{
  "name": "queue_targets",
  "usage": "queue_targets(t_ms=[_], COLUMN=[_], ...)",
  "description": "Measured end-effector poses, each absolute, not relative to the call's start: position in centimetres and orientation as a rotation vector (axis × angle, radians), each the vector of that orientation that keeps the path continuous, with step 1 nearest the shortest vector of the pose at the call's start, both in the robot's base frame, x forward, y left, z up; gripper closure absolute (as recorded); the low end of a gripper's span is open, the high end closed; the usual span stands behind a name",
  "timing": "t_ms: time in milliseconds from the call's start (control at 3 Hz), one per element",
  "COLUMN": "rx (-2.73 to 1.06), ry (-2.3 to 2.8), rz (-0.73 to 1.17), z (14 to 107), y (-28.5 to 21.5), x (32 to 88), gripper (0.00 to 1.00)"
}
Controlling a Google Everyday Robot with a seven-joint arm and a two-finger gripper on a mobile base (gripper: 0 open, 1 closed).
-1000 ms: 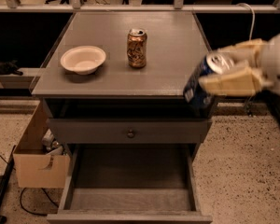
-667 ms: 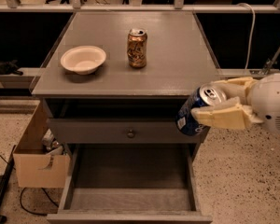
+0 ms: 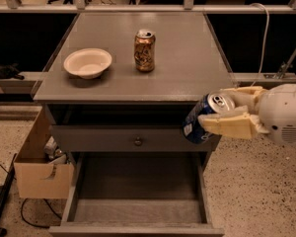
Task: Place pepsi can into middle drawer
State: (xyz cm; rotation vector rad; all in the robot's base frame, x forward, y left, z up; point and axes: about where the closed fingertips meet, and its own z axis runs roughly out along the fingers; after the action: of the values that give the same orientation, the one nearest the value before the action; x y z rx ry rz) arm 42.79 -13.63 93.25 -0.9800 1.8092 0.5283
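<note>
My gripper (image 3: 222, 112) comes in from the right and is shut on the pepsi can (image 3: 200, 117), a blue can with a silver top, held tilted with its top toward the upper right. The can hangs in front of the cabinet's right front corner, level with the closed drawer front (image 3: 133, 138) and above the right side of the open drawer (image 3: 138, 209). That drawer is pulled out at the bottom, a grey box with a bare floor.
On the grey cabinet top (image 3: 187, 68) stand a gold-brown can (image 3: 144, 50) and a white bowl (image 3: 88, 63). A cardboard box (image 3: 39, 167) sits on the floor at the left. A metal rail and a white cable run behind the cabinet.
My gripper has carried the pepsi can down and to the left, from beside the cabinet top's right edge to in front of the drawer front, above the open drawer.
</note>
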Motion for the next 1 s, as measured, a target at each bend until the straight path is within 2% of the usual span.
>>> queue_targets(t_ms=[333, 1000], rx=[-0.883, -0.749], ry=[1.833, 1.975], rz=[0.566, 0.687], z=[89.5, 76.8], y=[-12.4, -10.0], x=[42.4, 37.1], gripper=[1.00, 1.00])
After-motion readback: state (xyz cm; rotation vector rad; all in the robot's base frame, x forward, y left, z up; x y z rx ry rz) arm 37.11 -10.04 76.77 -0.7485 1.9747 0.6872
